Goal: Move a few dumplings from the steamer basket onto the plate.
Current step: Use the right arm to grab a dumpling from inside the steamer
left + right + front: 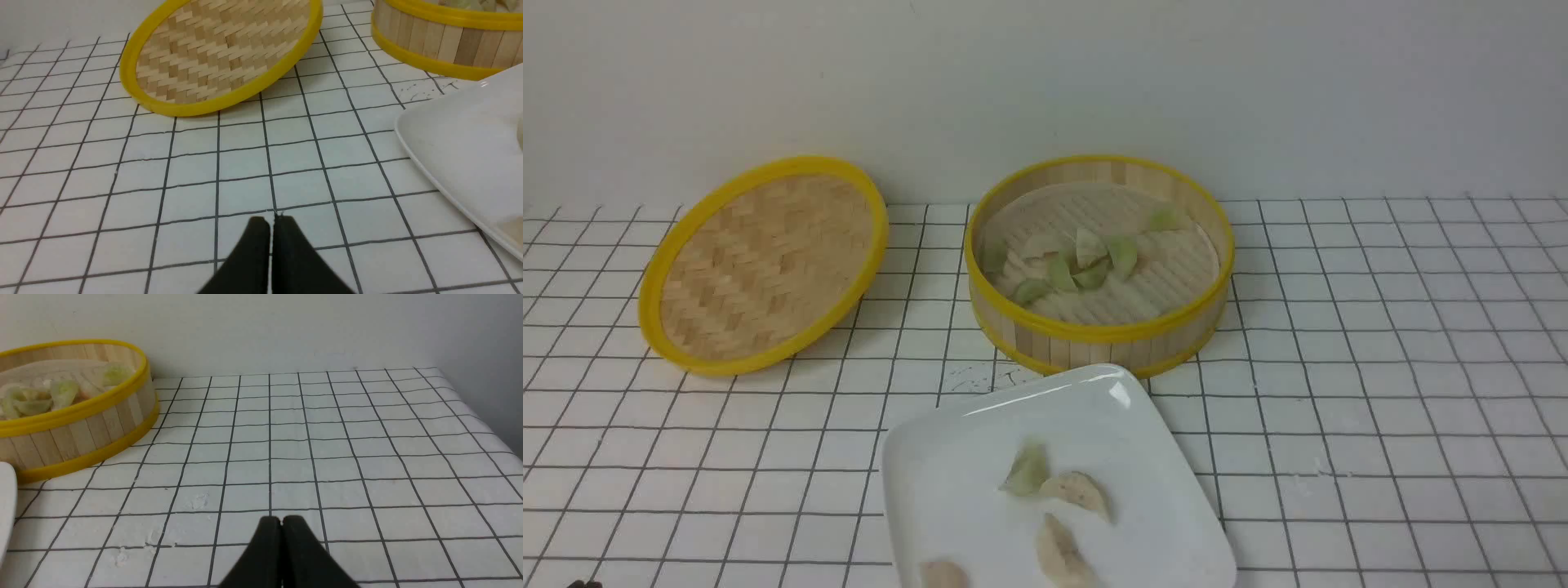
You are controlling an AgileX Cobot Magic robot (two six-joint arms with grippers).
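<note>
The steamer basket (1094, 331) stands at the back centre and holds several dumplings (1086, 261), mostly pale green. The white plate (947, 457) lies in front of it with several dumplings on it: one green (1027, 472) and off-white ones (1078, 490). My left gripper (271, 222) is shut and empty, low over the cloth, left of the plate (457, 147). My right gripper (281, 520) is shut and empty over the cloth, right of the basket (81, 433). Neither gripper shows in the front view.
The woven yellow-rimmed lid (764, 261) lies tilted at the back left, and also shows in the left wrist view (220, 53). The table has a white cloth with a black grid (1380, 367). A wall stands behind, and the table's right edge (482, 416) is near.
</note>
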